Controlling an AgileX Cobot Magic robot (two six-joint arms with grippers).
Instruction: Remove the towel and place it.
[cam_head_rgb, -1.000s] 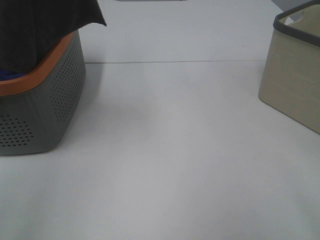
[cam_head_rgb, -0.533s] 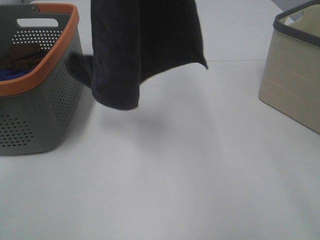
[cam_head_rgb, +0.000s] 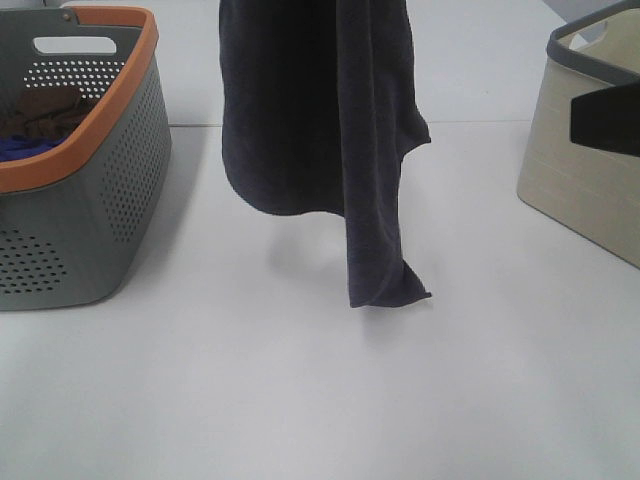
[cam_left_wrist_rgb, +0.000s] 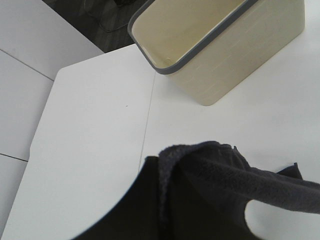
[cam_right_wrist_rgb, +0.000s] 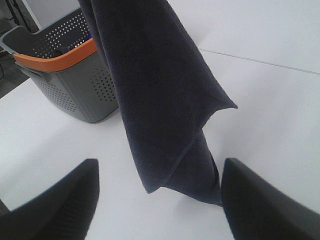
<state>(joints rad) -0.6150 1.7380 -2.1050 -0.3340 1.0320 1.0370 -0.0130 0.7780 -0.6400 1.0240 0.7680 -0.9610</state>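
The towel (cam_head_rgb: 320, 120), a dark charcoal-purple cloth, hangs in the air over the middle of the table, between the two baskets. Its top runs out of the exterior high view. Its lowest corner (cam_head_rgb: 400, 292) hangs well above the tabletop. My left gripper is hidden under the bunched towel (cam_left_wrist_rgb: 215, 170) in the left wrist view and holds it up. My right gripper (cam_right_wrist_rgb: 160, 170) is open, its two dark fingers wide apart, with the hanging towel (cam_right_wrist_rgb: 155, 100) just in front of it. It shows as a dark shape (cam_head_rgb: 605, 118) at the right.
A grey perforated basket with an orange rim (cam_head_rgb: 120, 170) stands at the left, with a brown cloth (cam_head_rgb: 45, 108) and a blue cloth (cam_head_rgb: 20, 148) inside. A beige bin with a grey rim (cam_head_rgb: 590, 170) stands at the right; it shows empty in the left wrist view (cam_left_wrist_rgb: 215, 45).
The towel has been lifted out of the grey basket and carried right to the table's middle, and now hangs lower. The right gripper has come into view at the right.
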